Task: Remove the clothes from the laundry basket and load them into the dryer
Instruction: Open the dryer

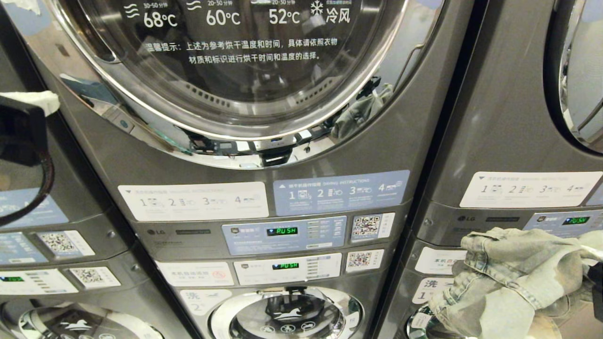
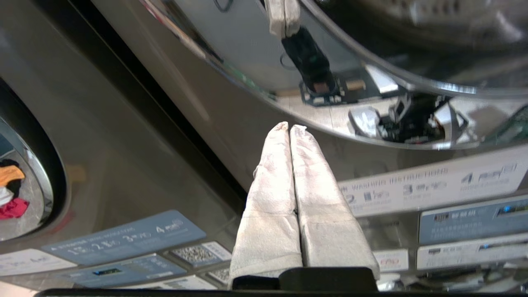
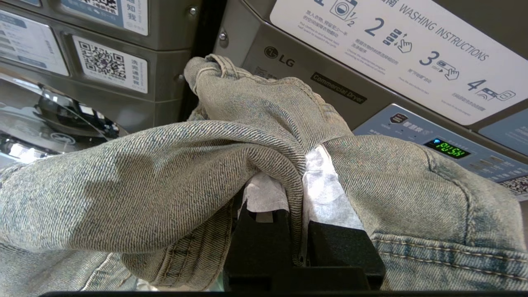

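The dryer (image 1: 414,141) fills the head view, and its round glass door (image 1: 245,70) looks closed. At the lower right hangs a bunched, faded denim garment (image 1: 513,278), which covers my right gripper there. The right wrist view shows my right gripper (image 3: 295,165) shut on a fold of that denim garment (image 3: 165,173), in front of a control panel. My left gripper (image 1: 33,99) is raised at the left edge. Its white-wrapped fingers (image 2: 272,177) are pressed together with nothing between them, and they point at the door's chrome rim (image 2: 371,136). The laundry basket is out of view.
Below the dryer door are instruction labels (image 1: 193,201) and control panels with green displays (image 1: 281,231). The lower washer's round door (image 1: 285,315) sits at the bottom. Another stacked machine (image 1: 518,117) stands to the right. The left-hand machine's shiny door rim reflects coloured clothes (image 2: 12,194).
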Motion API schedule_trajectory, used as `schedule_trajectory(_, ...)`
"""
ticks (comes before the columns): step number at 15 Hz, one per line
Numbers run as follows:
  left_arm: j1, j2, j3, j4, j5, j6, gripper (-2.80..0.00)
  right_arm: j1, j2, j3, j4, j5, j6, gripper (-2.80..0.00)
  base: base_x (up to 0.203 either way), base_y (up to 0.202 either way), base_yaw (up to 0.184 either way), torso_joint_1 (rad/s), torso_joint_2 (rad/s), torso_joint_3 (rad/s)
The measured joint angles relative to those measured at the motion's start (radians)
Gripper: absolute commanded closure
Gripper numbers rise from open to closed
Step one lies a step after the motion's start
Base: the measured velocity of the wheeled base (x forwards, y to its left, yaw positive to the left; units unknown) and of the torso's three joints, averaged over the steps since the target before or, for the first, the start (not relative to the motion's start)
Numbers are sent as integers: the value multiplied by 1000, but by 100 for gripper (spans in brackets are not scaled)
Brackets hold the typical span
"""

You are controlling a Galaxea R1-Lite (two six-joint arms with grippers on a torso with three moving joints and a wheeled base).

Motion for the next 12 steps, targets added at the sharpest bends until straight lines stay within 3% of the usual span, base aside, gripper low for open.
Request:
schedule_trajectory(3,-1,-62,109,3,2,3,0,0,-8,17,-1,-18,5,0,0,0,0,0,0,0)
schedule_trajectory(8,-1,-271,396,9,8,13,0,0,-59,98,-4,-17,-22,0,0,0,0,0,0,0)
schedule_trajectory(12,0,-371,459,9,3,46,0,0,-66,104,-4,-15,-43,0,-114,0,0,2,7,3)
